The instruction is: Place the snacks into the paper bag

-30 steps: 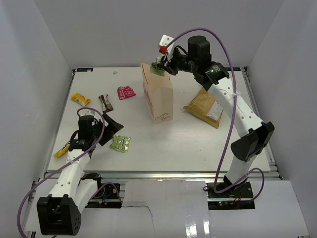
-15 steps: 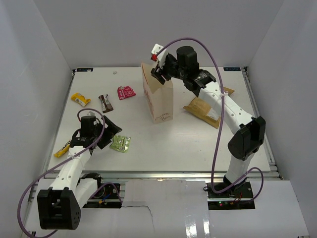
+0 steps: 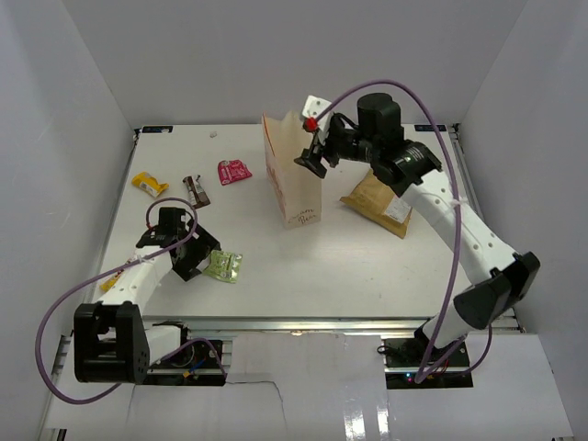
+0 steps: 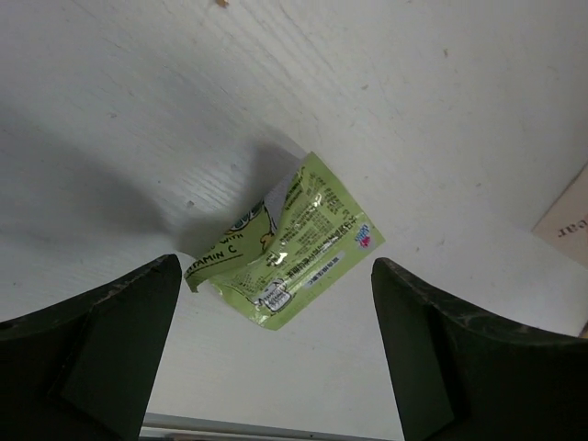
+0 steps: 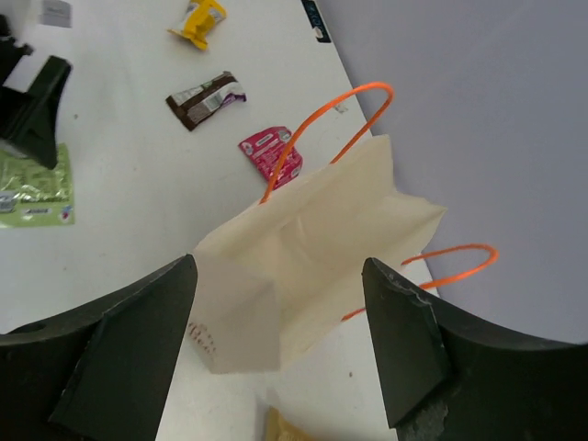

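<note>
The paper bag [image 3: 294,184] stands upright mid-table, its mouth [image 5: 322,230] open below my right gripper [image 5: 280,266]. That gripper [image 3: 310,161] is open and empty, just right of the bag's top. My left gripper [image 3: 190,260] is open and low over the table, beside a green packet [image 3: 223,266]. The green packet [image 4: 285,243] lies flat just ahead of the open left gripper [image 4: 276,271], untouched. Other snacks lie loose: a red packet [image 3: 233,171], a brown bar [image 3: 196,190], a yellow wrapper [image 3: 149,184] and the large brown-gold pouch [image 3: 378,202]. What is inside the bag is hidden.
Orange cord handles [image 5: 322,119] stick up from the bag's rim. A yellow bar [image 3: 110,280] lies at the left table edge beside my left arm. The near table edge [image 4: 276,427] is close below the left gripper. White walls enclose the table.
My right gripper held a green packet over the bag; it has opened, the packet is gone from view, and the gripper has moved toward the near table edge. My left gripper has turned toward the green packet on the table.
</note>
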`<action>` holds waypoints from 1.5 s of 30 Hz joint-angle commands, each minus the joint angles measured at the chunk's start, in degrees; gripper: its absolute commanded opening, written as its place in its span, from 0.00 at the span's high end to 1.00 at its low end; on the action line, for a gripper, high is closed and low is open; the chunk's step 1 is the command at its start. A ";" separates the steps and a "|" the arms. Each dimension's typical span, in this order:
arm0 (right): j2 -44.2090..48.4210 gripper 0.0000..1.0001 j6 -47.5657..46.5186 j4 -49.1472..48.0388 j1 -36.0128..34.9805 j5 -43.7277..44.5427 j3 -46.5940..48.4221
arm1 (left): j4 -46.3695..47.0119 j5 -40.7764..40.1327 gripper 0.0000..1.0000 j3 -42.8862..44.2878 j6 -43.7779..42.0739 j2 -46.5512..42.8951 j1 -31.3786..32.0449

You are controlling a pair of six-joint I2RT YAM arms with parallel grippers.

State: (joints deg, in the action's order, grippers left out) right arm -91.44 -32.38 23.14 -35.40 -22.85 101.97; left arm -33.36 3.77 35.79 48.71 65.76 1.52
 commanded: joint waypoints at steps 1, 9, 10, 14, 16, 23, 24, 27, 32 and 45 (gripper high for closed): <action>7.83 0.21 -1.46 4.11 1.72 -2.64 -9.03 | -1.88 -2.63 0.06 2.70 0.42 3.49 1.11; 15.32 0.21 2.14 4.46 10.43 -6.59 -22.51 | -1.79 -9.56 0.18 7.19 -3.09 14.83 6.39; 16.11 0.21 2.41 4.72 12.09 -7.46 -24.00 | -1.88 -10.01 0.25 7.27 -3.35 15.88 7.09; 18.04 0.21 3.11 4.81 15.62 -8.61 -26.91 | -1.97 -11.24 0.44 6.49 -3.27 15.54 8.15; 19.10 0.21 3.81 4.81 17.81 -9.57 -28.84 | -1.88 -11.42 0.56 6.22 -3.01 14.32 8.32; 21.56 0.21 4.26 5.43 22.83 -13.36 -33.50 | -0.04 -9.40 0.90 5.87 -4.06 8.79 8.76; 21.83 0.21 4.00 5.52 23.61 -14.06 -33.94 | 0.14 -8.96 0.93 6.30 -4.23 7.64 8.76; 22.79 0.21 3.12 6.39 24.67 -15.38 -35.79 | 1.19 -6.59 0.99 8.23 -5.02 1.93 8.68; 24.03 0.21 2.67 6.66 26.08 -15.73 -39.57 | 5.32 -0.71 1.00 18.33 -6.69 -5.72 8.68; 23.94 0.21 1.44 6.22 27.05 -14.94 -43.44 | 18.25 15.22 1.00 53.31 -8.54 7.62 13.49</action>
State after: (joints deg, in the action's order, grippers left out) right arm -68.58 -30.24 30.09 -8.62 -36.95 58.89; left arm -17.47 15.44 84.07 41.39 69.60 12.25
